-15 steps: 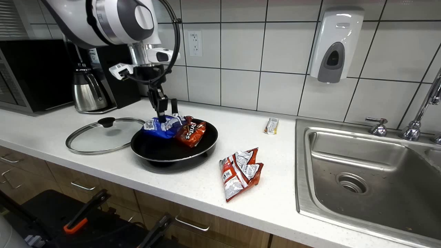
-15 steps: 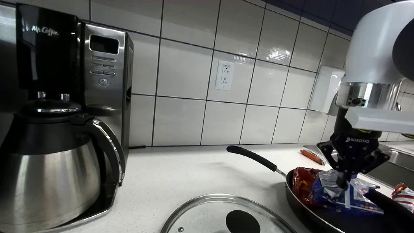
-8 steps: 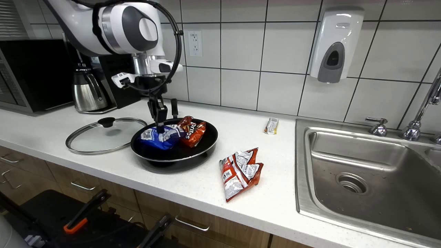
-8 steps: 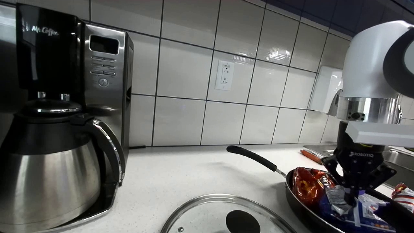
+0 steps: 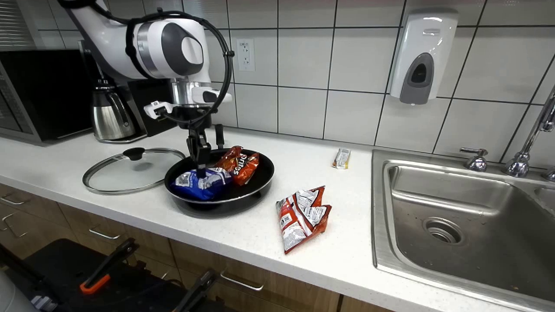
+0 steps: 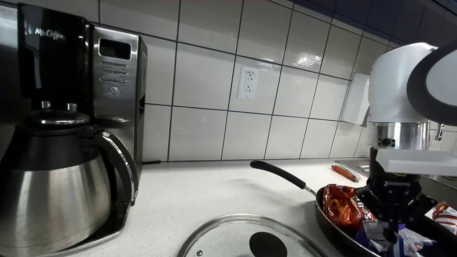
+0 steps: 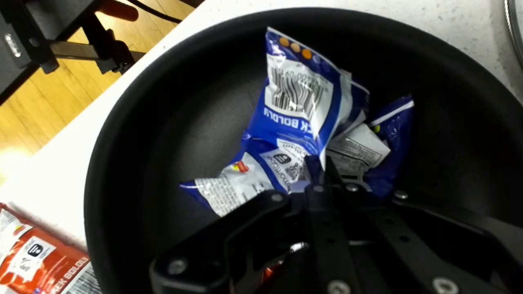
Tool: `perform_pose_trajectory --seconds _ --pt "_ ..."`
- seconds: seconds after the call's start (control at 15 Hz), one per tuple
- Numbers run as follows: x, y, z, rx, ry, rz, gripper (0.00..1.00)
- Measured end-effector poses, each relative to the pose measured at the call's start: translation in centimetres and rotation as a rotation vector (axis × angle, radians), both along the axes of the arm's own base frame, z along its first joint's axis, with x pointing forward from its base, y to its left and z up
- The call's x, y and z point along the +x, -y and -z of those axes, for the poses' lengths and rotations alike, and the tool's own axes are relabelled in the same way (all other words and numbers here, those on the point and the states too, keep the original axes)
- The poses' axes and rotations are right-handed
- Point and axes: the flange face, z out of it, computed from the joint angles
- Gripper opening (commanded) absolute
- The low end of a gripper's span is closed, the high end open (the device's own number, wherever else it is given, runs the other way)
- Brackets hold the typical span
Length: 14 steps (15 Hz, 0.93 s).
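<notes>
- Blue chip bag is inside the black frying pan, directly below the gripper. Can't tell if it's touching the pan's bottom.
- Fingertips are nearly together, pinched on a fold around the bag's middle, ends flopping out either side in the wrist view.
- Orange-red Doritos bag shares the pan, right beside the blue one, toward the handle.
- Red chip bag is out on the white counter, between pan and sink.
- Glass lid is lying next to the pan, knob up, on the side away from the sink.
</notes>
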Motion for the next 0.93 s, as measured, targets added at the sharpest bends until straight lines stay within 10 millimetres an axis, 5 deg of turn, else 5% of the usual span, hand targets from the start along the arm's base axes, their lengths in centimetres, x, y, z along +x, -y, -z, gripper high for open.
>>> perform_pose_trajectory --seconds 0.47,0.53,0.73,0.93 --pt "1.1 -0.4 0.5 -0.005 -0.026 -0.009 0.04" --pt "1.2 -0.4 0.5 -0.005 -0.028 -0.011 0.27" --pt "1.4 -0.6 0.6 -0.006 -0.032 -0.014 0.36" --pt "1.5 -0.7 0.5 -0.006 -0.034 -0.015 0.59"
